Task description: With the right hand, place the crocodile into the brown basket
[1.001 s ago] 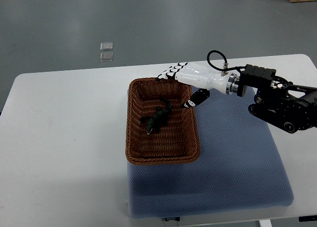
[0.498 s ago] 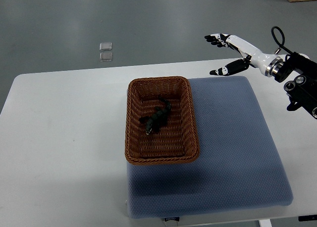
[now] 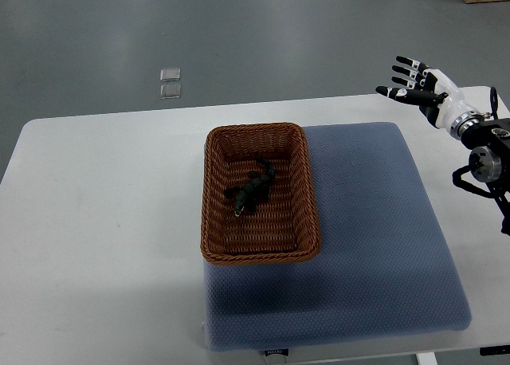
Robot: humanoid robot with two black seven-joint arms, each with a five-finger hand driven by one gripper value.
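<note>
Now crocodile (image 3: 253, 191) lies in brown basket (image 3: 259, 256); right robot hand (image 3: 418, 84) hovers apart, fingers spread, empty.

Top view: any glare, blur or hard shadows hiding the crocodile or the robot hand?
Top view: even light, no glare on the white table; one soft shadow on the blue mat by the near rim of the basket; crocodile in focus but dark, little detail; right robot hand crisp, no smear, fingers spread, empty.

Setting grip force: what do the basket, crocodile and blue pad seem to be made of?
Basket: brown wicker or rattan, matte; woven ridges show. Crocodile: dark, probably plastic or rubber; too small to be sure. Pad: blue-grey fabric or foam, with a fine dimpled texture.
</note>
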